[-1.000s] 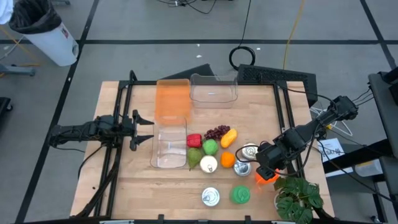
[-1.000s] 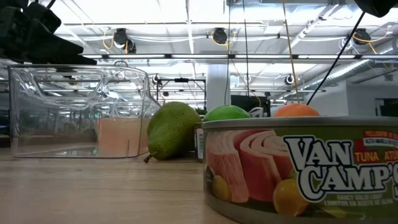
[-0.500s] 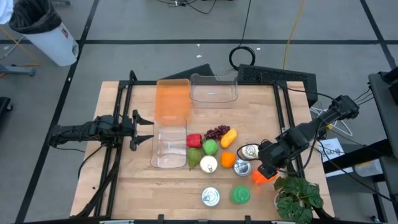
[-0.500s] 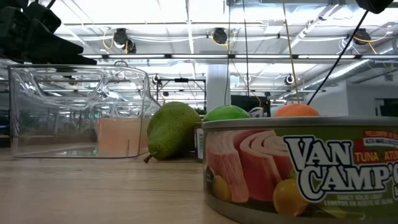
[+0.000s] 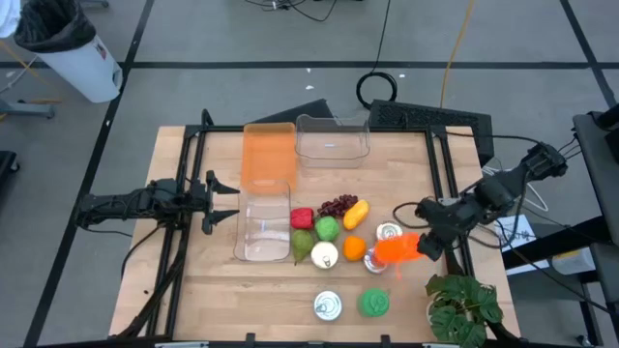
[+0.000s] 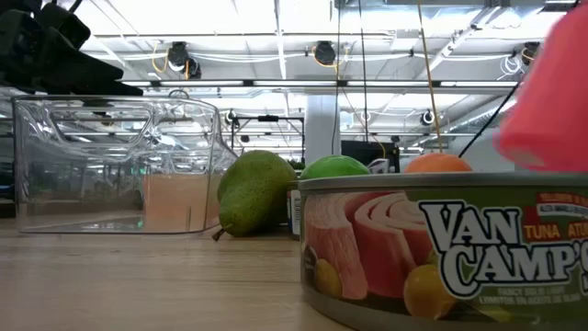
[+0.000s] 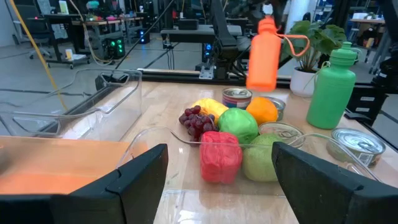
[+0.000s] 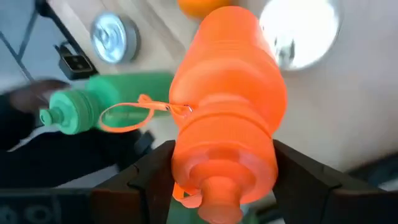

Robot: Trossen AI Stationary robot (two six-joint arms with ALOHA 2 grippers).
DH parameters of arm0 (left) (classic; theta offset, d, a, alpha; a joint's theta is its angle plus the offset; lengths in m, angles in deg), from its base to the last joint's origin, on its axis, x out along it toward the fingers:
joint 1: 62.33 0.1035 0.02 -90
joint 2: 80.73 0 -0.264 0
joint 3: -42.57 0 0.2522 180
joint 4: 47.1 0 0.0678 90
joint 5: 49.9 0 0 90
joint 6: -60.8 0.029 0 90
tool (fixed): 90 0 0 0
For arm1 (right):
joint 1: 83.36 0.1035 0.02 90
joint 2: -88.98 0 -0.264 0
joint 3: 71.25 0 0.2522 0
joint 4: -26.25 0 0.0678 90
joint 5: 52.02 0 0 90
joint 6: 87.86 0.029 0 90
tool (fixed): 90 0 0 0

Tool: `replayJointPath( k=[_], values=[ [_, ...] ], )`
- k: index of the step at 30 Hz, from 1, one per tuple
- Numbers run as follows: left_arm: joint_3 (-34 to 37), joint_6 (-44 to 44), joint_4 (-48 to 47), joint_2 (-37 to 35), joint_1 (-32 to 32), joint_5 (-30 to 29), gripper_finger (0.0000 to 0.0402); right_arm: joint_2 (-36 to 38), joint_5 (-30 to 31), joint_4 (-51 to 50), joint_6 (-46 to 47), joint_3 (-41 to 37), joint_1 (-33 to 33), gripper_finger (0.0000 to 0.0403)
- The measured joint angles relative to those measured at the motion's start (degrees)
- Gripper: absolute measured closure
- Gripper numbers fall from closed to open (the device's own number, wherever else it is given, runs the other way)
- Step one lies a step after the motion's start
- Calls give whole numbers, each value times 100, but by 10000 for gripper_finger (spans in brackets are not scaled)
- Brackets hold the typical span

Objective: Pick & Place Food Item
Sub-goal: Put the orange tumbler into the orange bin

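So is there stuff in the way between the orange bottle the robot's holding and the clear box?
Yes. The right gripper holds the orange bottle lifted; cans and fruit sit between it and the clear bin.

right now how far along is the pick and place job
Done: nothing visibly placed yet; the clear plastic bin holds no items.

In hand: the right gripper is shut on the orange plastic bottle, lifted off the wooden table above the cans. The left gripper waits open beside the bin.

Left: setting the bottle down, and the red pepper, green pear and other food still lie outside.
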Motion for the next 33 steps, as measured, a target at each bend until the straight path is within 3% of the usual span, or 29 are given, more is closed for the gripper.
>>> replayJointPath(
  k=[10,13,16,21,25,29,33],
  values=[
    [1,-1,0,0,0,0,105,234,2418,275,-2389,-8,0,184],
    [2,211,9,0,0,-19,105,222,3111,1012,-3249,-246,0,186],
    [0,1229,204,0,0,-203,105,214,3450,2155,-4208,-713,-19,185],
    [0,1772,736,0,-2,-257,105,213,3586,4501,-5643,-1588,-306,184],
    [0,901,1308,0,-2,-251,105,213,3574,6044,-6506,-2184,-714,186],
    [2,-790,1739,2,-2,-456,105,209,3148,6424,-6662,-2302,-1344,183],
    [-2,-1369,1946,0,0,-908,105,58,2615,6465,-6572,-2302,-1912,186]
  ],
)
